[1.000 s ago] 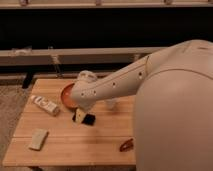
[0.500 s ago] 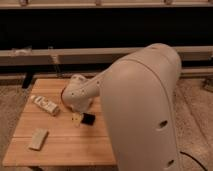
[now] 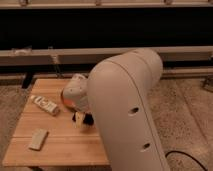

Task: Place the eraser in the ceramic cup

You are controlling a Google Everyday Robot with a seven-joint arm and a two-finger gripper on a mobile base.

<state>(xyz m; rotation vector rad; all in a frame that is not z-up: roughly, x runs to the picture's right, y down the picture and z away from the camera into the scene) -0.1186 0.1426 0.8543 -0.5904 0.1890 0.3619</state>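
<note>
Wooden desk (image 3: pixel 60 145) carries the eraser (image 3: pixel 88 119), now half hidden as the arm swung across; pincer (image 3: pixel 80 119) sits over it, grip impossible to tell. Cup hidden, placement not begun.

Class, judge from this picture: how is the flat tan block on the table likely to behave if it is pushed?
The tan block lies flat on the table, so it would probably slide rather than roll or tip. It looks thin and small, so likely light. The end effector sits mid-table, near the eraser.
</note>
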